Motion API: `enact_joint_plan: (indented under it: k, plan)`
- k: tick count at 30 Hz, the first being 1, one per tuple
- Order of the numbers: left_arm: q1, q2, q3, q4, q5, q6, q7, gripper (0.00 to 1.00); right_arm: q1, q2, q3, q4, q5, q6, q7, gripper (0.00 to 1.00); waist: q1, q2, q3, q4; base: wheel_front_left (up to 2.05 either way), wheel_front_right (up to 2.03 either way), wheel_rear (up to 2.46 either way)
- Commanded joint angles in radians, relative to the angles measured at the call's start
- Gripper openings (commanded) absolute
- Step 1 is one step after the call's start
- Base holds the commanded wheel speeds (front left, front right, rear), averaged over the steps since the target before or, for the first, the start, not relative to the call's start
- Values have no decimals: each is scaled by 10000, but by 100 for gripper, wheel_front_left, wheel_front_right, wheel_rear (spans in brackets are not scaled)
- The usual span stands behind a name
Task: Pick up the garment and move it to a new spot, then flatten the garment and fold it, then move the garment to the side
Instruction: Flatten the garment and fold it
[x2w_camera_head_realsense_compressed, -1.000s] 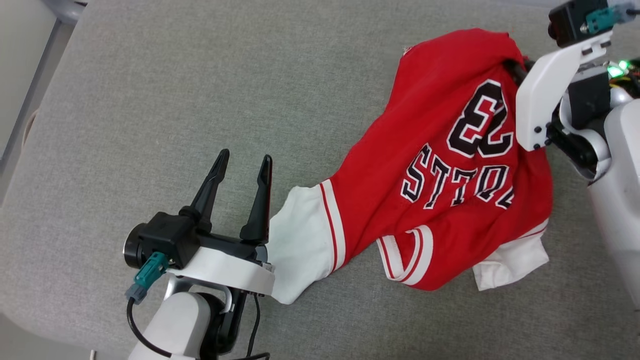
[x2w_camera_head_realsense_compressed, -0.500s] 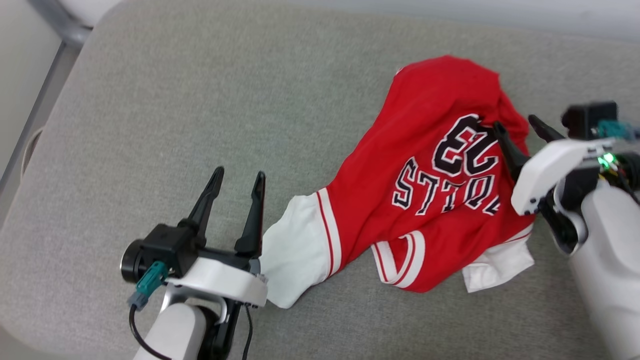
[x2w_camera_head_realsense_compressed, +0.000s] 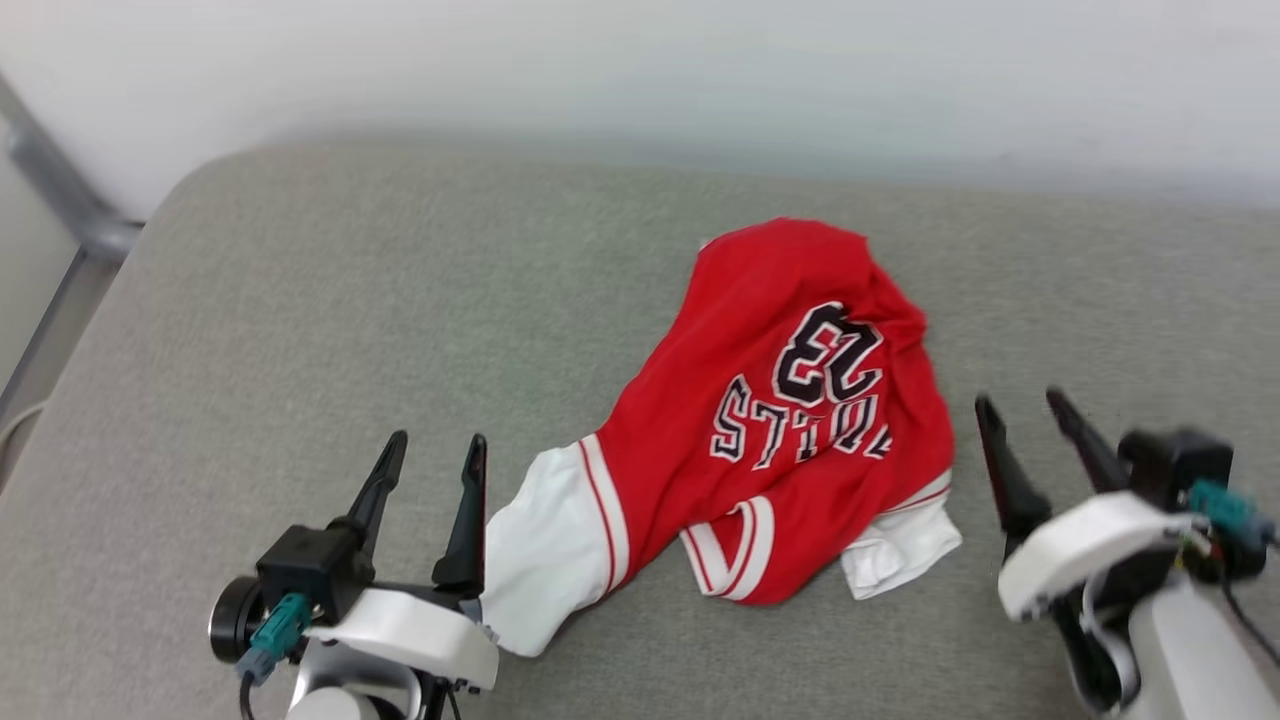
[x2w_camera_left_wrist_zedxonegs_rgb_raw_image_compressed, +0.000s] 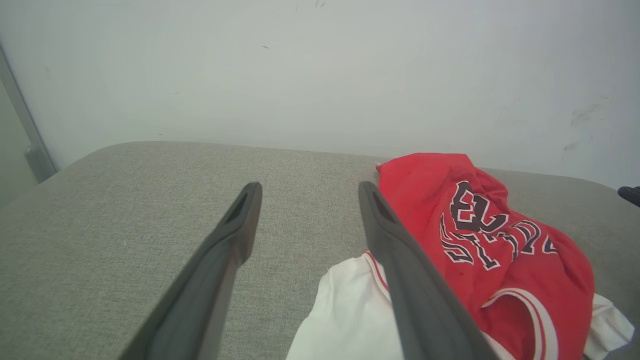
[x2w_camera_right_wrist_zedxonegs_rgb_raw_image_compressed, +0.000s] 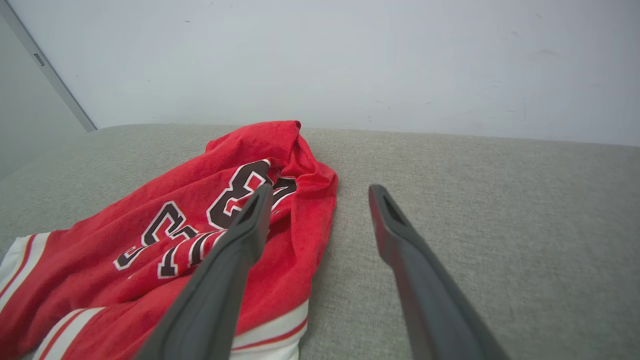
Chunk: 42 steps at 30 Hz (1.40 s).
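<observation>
garment (x2w_camera_head_realsense_compressed: 790, 470) rightward, near far edge of cushion (x2w_camera_head_realsense_compressed: 350, 300)

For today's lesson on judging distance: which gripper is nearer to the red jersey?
Left. The left gripper sits right beside the white panel of the jersey, at its left end; the right gripper stands off its right edge, bare cushion between.

Soft, even, bright light, faint shadows. Head view motion-blurred, right gripper (x2w_camera_head_realsense_compressed: 1020, 398) at lower right smeared; wrist views sharp.
</observation>
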Motion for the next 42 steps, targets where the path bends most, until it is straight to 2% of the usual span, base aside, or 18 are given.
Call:
enact_joint_plan:
  k: [1, 4, 8, 13, 18, 21, 26, 31, 34, 35, 36, 37, 42]
  plan:
    - [196, 32, 48, -99, -149, 46, 69, 100, 605, 175, -171, -514, -155, -7, 301, 100, 1, 0, -339, -334, 0, 0, 0]
    - [408, 96, 85, -219, -216, 115, 202, 100, 1634, 423, -402, -1556, -417, -7, 1199, 100, 1, 0, -491, -496, 0, 0, 0]
    - [598, 173, 59, -361, -265, 170, 375, 100, 2756, 422, -410, -2745, -487, -7, 3157, 100, 1, 0, -605, -726, 0, 0, 0]
    - [575, 258, 17, -560, -237, 226, 526, 100, 3404, -79, 228, -4085, -126, -7, 5354, 100, 1, 0, -462, -818, 0, 0, 0]
    - [312, 236, -22, -694, -233, 229, 511, 100, 3070, -813, 1534, -4931, 361, -7, 6744, 100, 1, 0, -58, -715, 0, 0, 0]
    - [133, 181, -53, -731, -231, 187, 422, 100, 2574, -1218, 2259, -5108, 520, -7, 7193, 100, 1, 0, 338, -558, 0, 0, 0]
    - [-167, 36, -117, -589, -271, 109, 248, 100, 1605, -1647, 3138, -4836, 581, -7, 7356, 100, 1, 0, 926, -237, 0, 0, 0]
    - [-428, -77, -112, -332, -310, -2, 69, 100, 1041, -1863, 3904, -4054, 784, -7, 7596, 100, 1, 0, 1358, 4, 0, 0, 0]
    - [-569, -141, -85, -198, -325, -41, -28, 100, 1082, -2004, 4445, -3367, 986, -7, 8168, 100, 1, 0, 1493, 80, 0, 0, 0]
    - [-582, -148, -72, -148, -324, -46, -45, 100, 1198, -2029, 4609, -3146, 1133, -4, 8433, 95, 1, 0, 1509, 91, 0, 0, 0]
    - [-605, -162, -54, -106, -324, -53, -66, 100, 1251, -2087, 4741, -3031, 1212, 1, 8594, 35, 1, 0, 1518, 92, 0, 0, 0]
    - [-620, -173, -37, -71, -326, -59, -91, 100, 1262, -2096, 4787, -2978, 1338, 9, 8659, 0, 1, 0, 1517, 88, 0, 0, 0]
    - [-604, -178, 60, 94, -336, -48, -162, 100, 886, -2122, 4340, -3329, 1390, 5, 8054, 0, 1, 0, 1308, -81, 0, 0, 0]
